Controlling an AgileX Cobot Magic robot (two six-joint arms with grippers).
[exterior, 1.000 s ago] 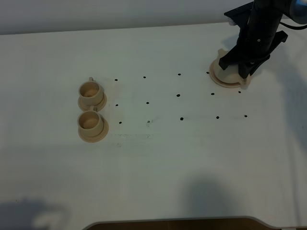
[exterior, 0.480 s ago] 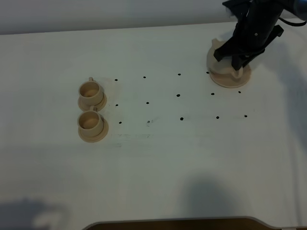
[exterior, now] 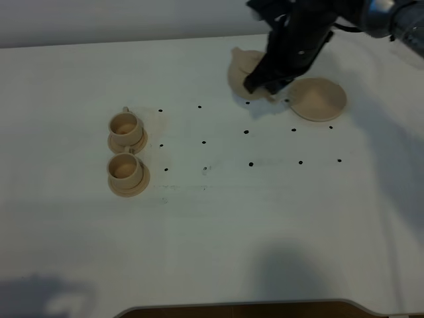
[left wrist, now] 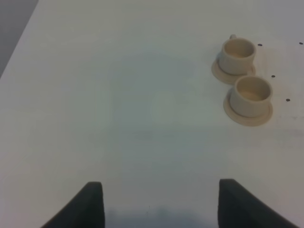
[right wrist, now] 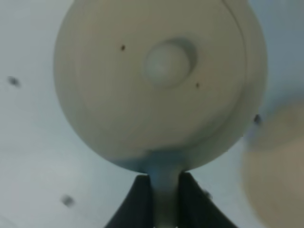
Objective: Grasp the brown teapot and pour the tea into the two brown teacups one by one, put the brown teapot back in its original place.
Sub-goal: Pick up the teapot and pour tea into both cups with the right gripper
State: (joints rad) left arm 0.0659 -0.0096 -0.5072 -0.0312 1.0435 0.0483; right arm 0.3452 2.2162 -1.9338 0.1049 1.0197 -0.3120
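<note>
- Table (exterior: 212, 232): white, flat work surface, with a grid of small black dots (exterior: 246, 132) across its middle.
- Right arm (exterior: 301, 33): black, entering from the far right corner. The right gripper (right wrist: 161, 204) has both fingers pressed together on the loop handle (right wrist: 164, 190) of the brown teapot (exterior: 242, 69).
- Left gripper (left wrist: 161, 209): fingers spread wide with nothing between them, over bare table short of the cups.
- Disc saucer (exterior: 319, 99): flat, round, beige-tan clay, lying bare at the far right of the table.
- Brown teapot, detail: squat, round, beige-tan clay body with a rounded lid knob (right wrist: 168, 61). It is held upright just left of the disc saucer in the high view, clear of its rim.
- Far teacup (exterior: 124, 126) and near teacup (exterior: 123, 168): small matching beige-tan cups, each on its own round saucer. They stand just beside each other at the left, well apart from the teapot.
</note>
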